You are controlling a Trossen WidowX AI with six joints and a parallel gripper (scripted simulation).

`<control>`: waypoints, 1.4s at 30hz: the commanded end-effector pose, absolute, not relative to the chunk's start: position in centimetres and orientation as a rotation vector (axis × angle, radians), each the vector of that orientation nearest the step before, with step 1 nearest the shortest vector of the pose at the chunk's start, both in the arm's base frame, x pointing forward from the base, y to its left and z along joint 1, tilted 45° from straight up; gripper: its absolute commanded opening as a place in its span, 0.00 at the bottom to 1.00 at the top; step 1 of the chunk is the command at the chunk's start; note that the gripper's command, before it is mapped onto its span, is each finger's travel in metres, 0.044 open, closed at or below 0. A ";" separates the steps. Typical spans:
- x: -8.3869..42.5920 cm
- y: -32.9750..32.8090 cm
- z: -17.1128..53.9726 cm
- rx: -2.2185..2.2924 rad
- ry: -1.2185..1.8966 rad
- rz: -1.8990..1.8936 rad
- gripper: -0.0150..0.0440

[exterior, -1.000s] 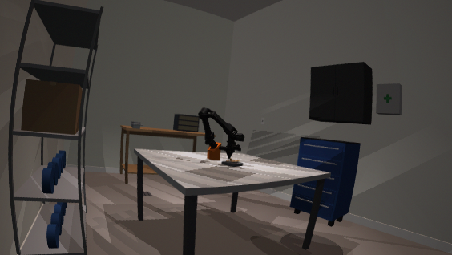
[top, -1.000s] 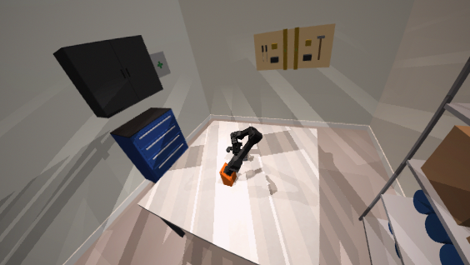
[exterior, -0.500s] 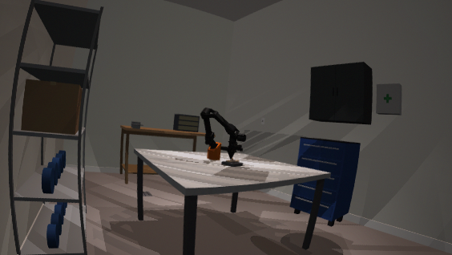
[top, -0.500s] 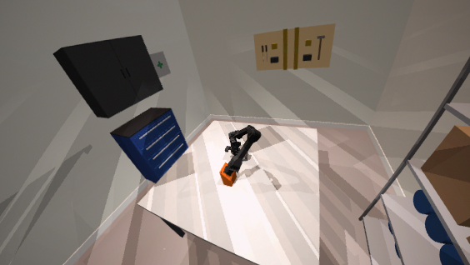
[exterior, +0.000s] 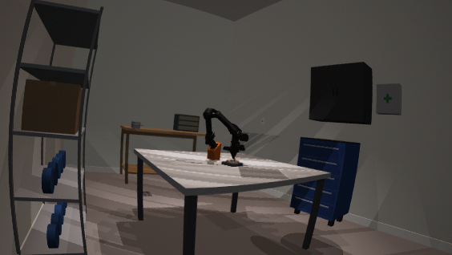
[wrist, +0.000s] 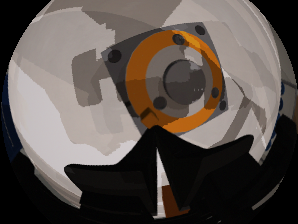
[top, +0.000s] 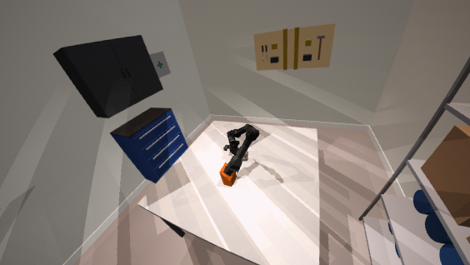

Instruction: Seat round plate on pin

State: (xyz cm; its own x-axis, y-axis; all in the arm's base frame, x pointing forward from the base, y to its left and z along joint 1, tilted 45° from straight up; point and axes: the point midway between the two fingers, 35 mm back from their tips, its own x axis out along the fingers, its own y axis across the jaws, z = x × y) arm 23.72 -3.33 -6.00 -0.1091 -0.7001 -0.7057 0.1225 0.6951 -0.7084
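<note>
The round plate (wrist: 136, 75), an orange ring around a grey middle, sits around the dark round post (wrist: 182, 82) on the dark square base (wrist: 120, 73) (exterior: 232, 163). The orange tab (wrist: 148, 114) is at the plate's near edge in the wrist view, beside a dark hole (wrist: 159, 103). More dark spots show on the ring. I cannot pick out the pin or tell the plate's tilt. My gripper (wrist: 153, 130) (exterior: 234, 158) is shut and empty. Its tips are close by the tab and overlap the plate's near edge in the wrist view; whether they touch is unclear.
The orange block (top: 227, 177) (exterior: 214, 152) under the arm's foot stands on the white table (top: 275, 217) (exterior: 180, 176) near the base. A blue drawer cabinet (top: 156, 146) (exterior: 326, 176) and a shelf rack (exterior: 48, 134) stand away from the table.
</note>
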 end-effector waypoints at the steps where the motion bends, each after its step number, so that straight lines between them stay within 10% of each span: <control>1: 24.2 -3.0 -6.2 -0.482 1.527 -0.749 0.25; 42: 25.5 -0.1 -4.1 -0.489 1.525 -0.740 0.25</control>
